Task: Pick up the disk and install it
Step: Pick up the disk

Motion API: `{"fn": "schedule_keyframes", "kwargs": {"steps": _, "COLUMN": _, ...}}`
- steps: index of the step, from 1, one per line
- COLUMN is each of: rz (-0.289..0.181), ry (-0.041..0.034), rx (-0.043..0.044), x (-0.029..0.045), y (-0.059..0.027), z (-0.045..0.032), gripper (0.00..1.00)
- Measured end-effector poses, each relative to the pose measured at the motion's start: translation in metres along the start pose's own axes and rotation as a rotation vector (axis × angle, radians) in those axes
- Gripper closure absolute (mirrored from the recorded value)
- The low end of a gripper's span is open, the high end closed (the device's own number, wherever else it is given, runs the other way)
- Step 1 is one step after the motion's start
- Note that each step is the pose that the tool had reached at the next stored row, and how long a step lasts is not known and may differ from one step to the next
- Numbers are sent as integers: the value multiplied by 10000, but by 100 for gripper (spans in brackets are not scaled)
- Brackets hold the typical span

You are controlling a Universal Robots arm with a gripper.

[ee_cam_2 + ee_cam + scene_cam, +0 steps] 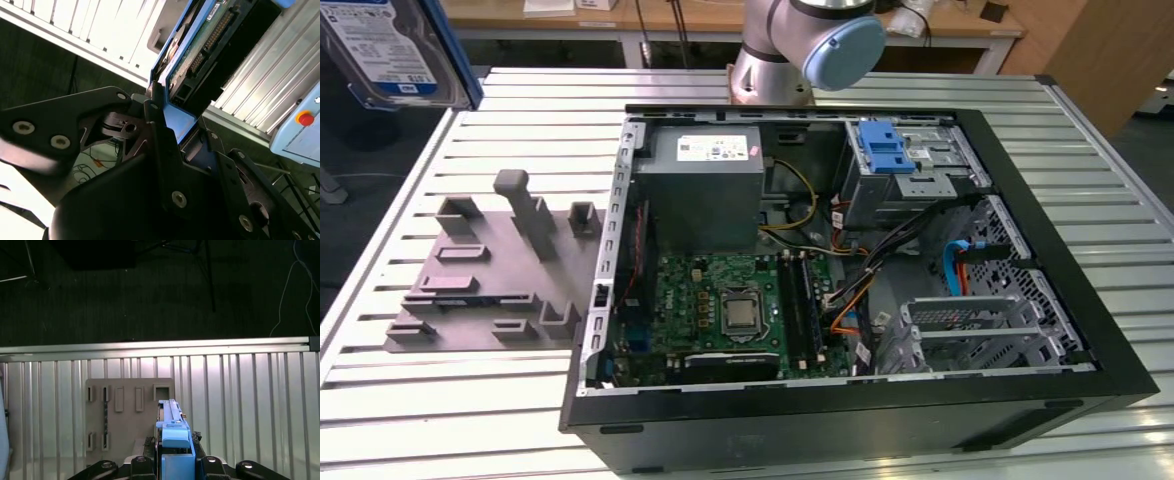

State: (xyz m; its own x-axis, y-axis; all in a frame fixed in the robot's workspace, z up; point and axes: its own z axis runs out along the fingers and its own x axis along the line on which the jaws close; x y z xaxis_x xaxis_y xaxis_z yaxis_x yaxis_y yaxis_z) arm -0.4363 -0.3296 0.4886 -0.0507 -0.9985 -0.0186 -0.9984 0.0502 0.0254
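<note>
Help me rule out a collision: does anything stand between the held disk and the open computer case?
Nothing visible in the air. The hand grips the disk high at the exterior view's left; between it and the case the grey fixture plate with upright pegs sits on the table, lower down.

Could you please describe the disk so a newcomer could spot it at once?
Beside the open computer case, at the exterior view's left, lies a grey fixture plate; the disk hangs above that side, clamped in the end effector. Unlike the grey power-supply box inside the case, it is flat, silver, blue-framed, white-and-blue labelled.
</note>
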Motion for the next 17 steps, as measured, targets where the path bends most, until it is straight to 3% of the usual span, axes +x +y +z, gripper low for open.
{"fn": "schedule_keyframes", "kwargs": {"steps": 4, "rz": 0, "ry": 1, "rx": -2, "x": -1, "y": 1, "z": -47, "gripper": 64}}
{"fn": "schedule_keyframes", "kwargs": {"steps": 8, "rz": 0, "ry": 0, "rx": 0, "x": -1, "y": 1, "z": -46, "gripper": 64}}
{"fn": "schedule_keyframes", "kwargs": {"steps": 17, "rz": 1, "ry": 1, "rx": -8, "x": 29, "y": -178, "z": -51, "gripper": 64}}
